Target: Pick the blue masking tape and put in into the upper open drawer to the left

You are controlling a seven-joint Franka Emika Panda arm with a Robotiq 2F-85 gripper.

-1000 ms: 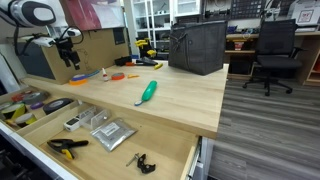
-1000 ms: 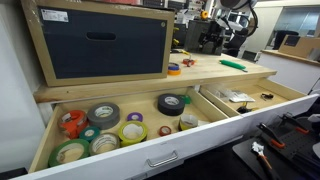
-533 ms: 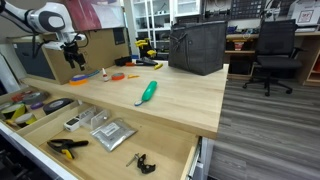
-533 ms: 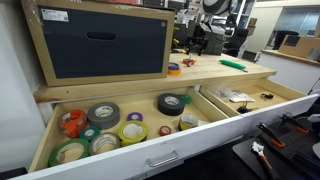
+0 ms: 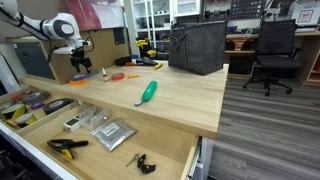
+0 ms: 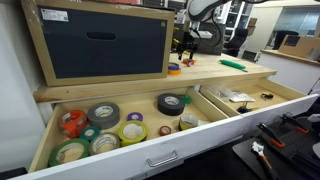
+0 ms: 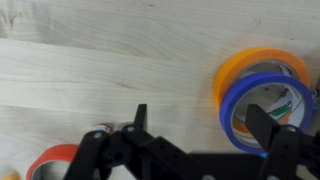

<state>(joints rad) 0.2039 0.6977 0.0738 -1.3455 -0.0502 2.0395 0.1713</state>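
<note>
Rolls of tape in grey, yellow and green crowded the upper open drawer (image 6: 45,140), nearest the camera in an exterior view. Another drawer (image 6: 290,96) section, holding a silver packet, sat beside it. Beyond them ran the light-wood tabletop (image 6: 215,74). The blue masking tape (image 6: 175,70) lay close to the tabletop edge that overhung the drawers, just beside the corner of a dark-fronted box (image 6: 100,42).

In the wrist view the blue masking tape (image 7: 228,112) rested flat on top of a wider orange roll (image 7: 250,58), offset toward one side of it. A red roll (image 7: 50,160) sat apart near the frame's lower corner.

The gripper (image 6: 185,52) hung above the blue ring with its jaws spread wide and grasping nothing. One finger (image 7: 268,125) stood over the ring's opening and the other over bare wood.

Farther along the tabletop, well apart from the tape, lay the green-handled tool (image 6: 233,64). An office chair (image 5: 272,45) stood on the floor past the far edge.
</note>
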